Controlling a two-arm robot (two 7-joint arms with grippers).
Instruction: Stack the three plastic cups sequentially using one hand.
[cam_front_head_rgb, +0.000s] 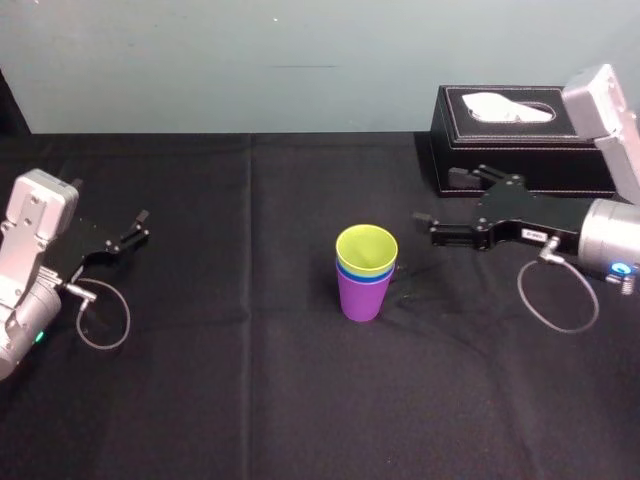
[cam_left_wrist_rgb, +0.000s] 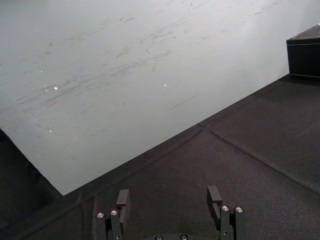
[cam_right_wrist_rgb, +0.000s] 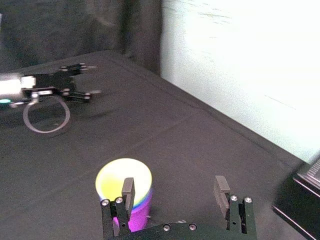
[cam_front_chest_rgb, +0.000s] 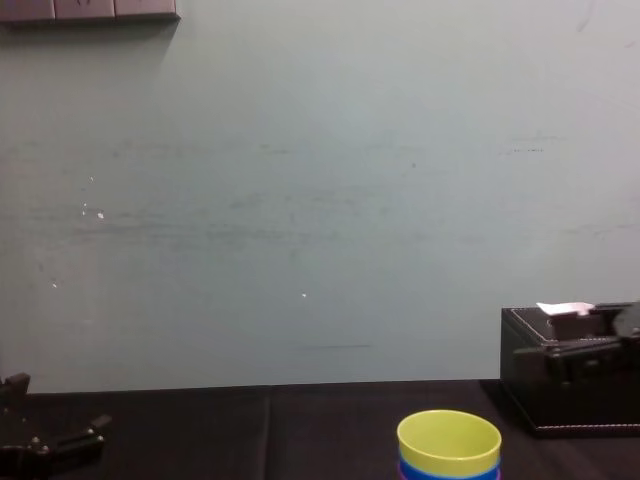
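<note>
The three plastic cups stand nested in one stack at the table's middle: the purple cup (cam_front_head_rgb: 361, 296) outermost, the blue cup's rim (cam_front_head_rgb: 350, 278) showing above it, the yellow-green cup (cam_front_head_rgb: 367, 249) innermost on top. The stack also appears in the right wrist view (cam_right_wrist_rgb: 125, 185) and the chest view (cam_front_chest_rgb: 449, 443). My right gripper (cam_front_head_rgb: 440, 205) hovers open just right of the stack, apart from it, with nothing between its fingers (cam_right_wrist_rgb: 127, 191). My left gripper (cam_front_head_rgb: 130, 232) rests open at the far left (cam_left_wrist_rgb: 170, 200), holding nothing.
A black tissue box (cam_front_head_rgb: 520, 140) stands at the back right, close behind my right arm. Black cloth (cam_front_head_rgb: 250, 400) covers the table. A pale wall (cam_front_chest_rgb: 320, 200) runs along the far edge.
</note>
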